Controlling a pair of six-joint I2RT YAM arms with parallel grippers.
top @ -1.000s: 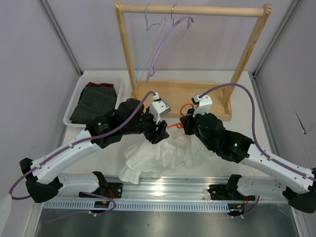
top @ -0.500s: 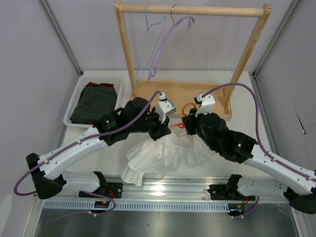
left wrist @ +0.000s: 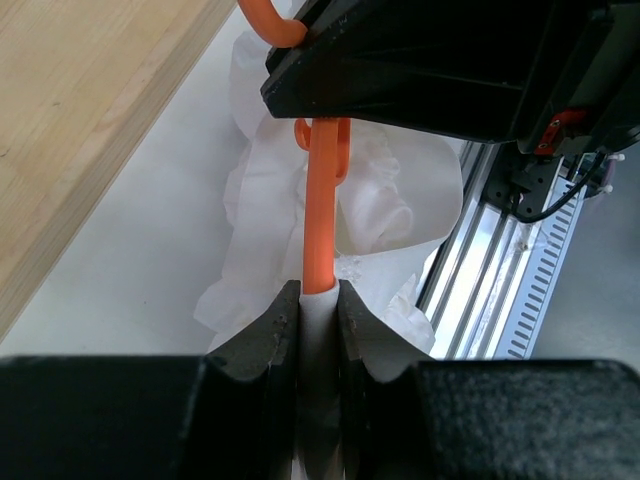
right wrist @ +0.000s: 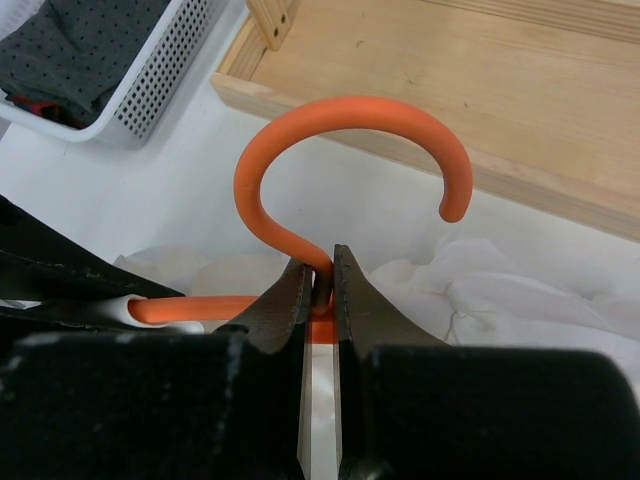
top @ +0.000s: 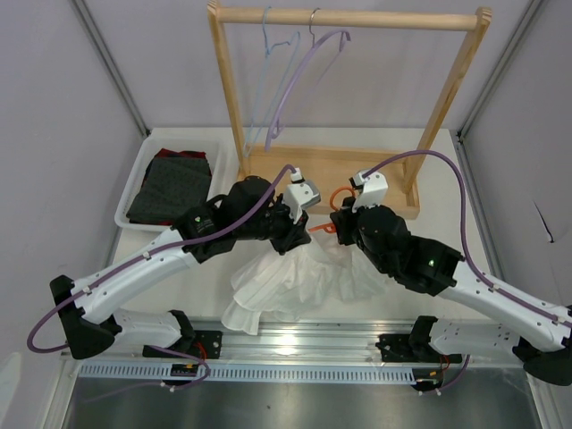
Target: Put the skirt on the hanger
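Observation:
The white skirt [top: 295,281] hangs between the arms, under both grippers. The orange hanger [top: 332,193] is held above it. My right gripper [right wrist: 322,275] is shut on the neck of the hanger [right wrist: 350,110], just below its curved hook. My left gripper [left wrist: 318,300] is shut on white skirt fabric [left wrist: 390,210] wrapped over one arm of the hanger [left wrist: 320,210]; the orange bar runs out of the jaws toward the right gripper. In the top view the left gripper [top: 298,239] and the right gripper [top: 338,223] are close together.
A wooden rack [top: 349,16] stands at the back with a lilac hanger [top: 299,80] and a pale blue hanger [top: 264,80] on its rail. Its wooden base [top: 331,165] lies just behind the grippers. A white basket [top: 134,188] at the left holds a dark dotted garment [top: 170,183].
My left gripper has closed on the skirt fabric and the hanger arm. Over the last half second almost nothing has moved.

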